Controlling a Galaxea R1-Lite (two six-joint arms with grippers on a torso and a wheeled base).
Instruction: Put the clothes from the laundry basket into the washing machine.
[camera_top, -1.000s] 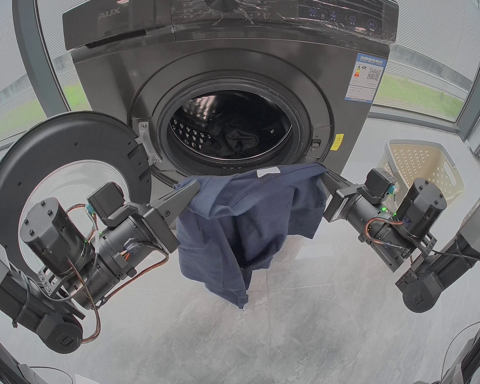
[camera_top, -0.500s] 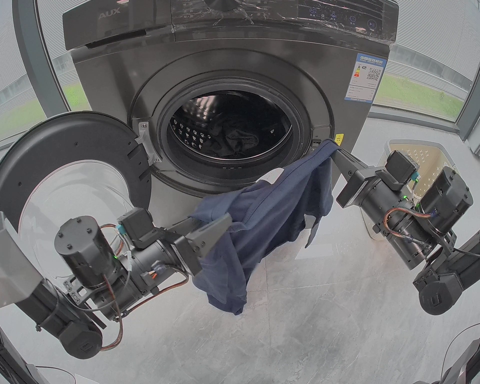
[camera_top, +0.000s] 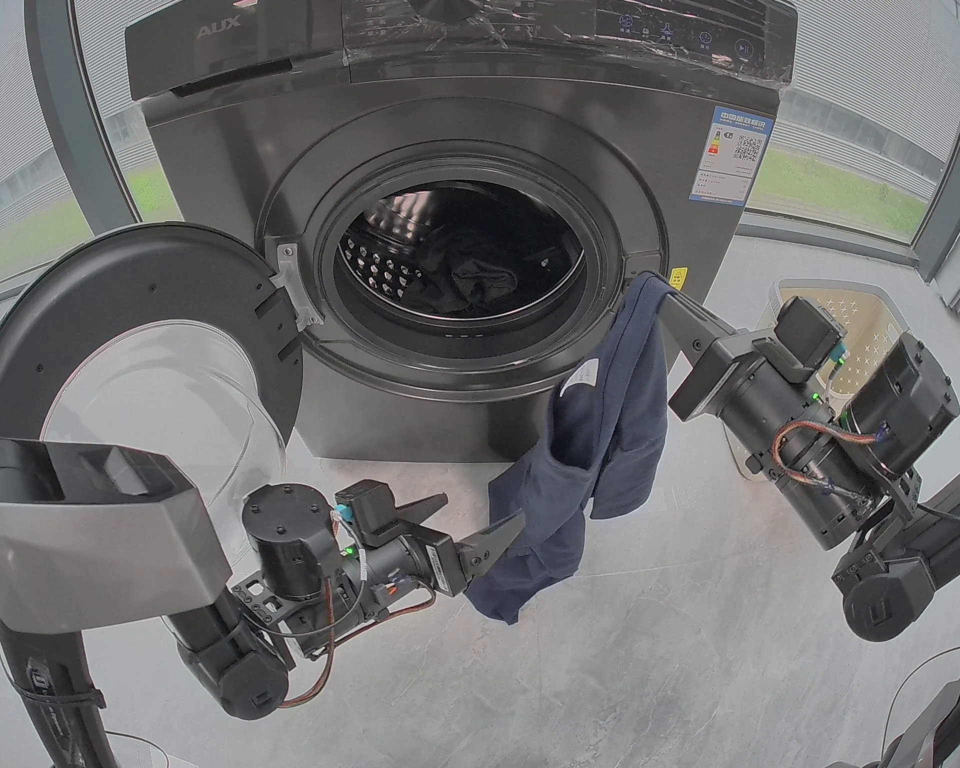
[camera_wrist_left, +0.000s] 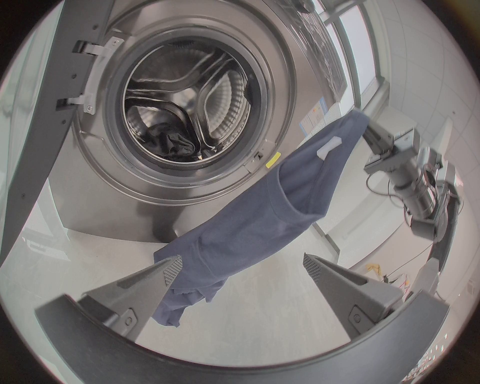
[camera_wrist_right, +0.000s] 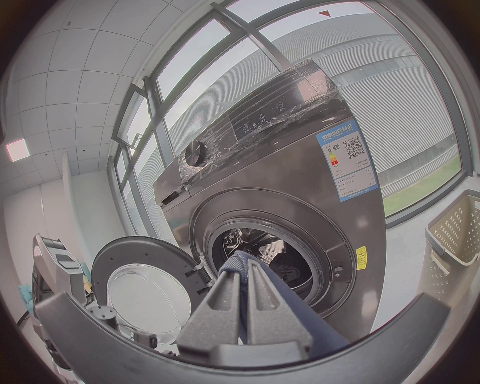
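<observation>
1. A grey front-loading washing machine (camera_top: 450, 120) stands ahead with its round door (camera_top: 140, 290) swung fully open toward the robot's left. The door's lower part is hidden behind the left arm.
2. Inside the drum (camera_top: 460, 250) lies a crumpled dark garment (camera_top: 470, 270). It is too shadowed to tell what kind it is.
3. The right gripper (camera_top: 650, 290) is held just beside the right edge of the drum opening. Its fingers are pressed together on the top edge of a navy shirt (camera_top: 600, 430).
4. The shirt hangs down from that pinch in front of the machine's lower right panel, outside the drum. A small white tag (camera_top: 580, 375) shows on it. The bottom hem droops close to the floor (camera_top: 600, 650), and whether it touches cannot be told.
5. The left gripper (camera_top: 475, 515) is low, in front of the machine, with its fingers spread wide and nothing clamped between them. One fingertip overlaps the shirt's lower folds, and it is unclear whether the two touch.
6. A cream perforated laundry basket (camera_top: 860, 320) stands on the floor to the right of the machine. The right arm covers much of it, so its contents cannot be made out.
</observation>
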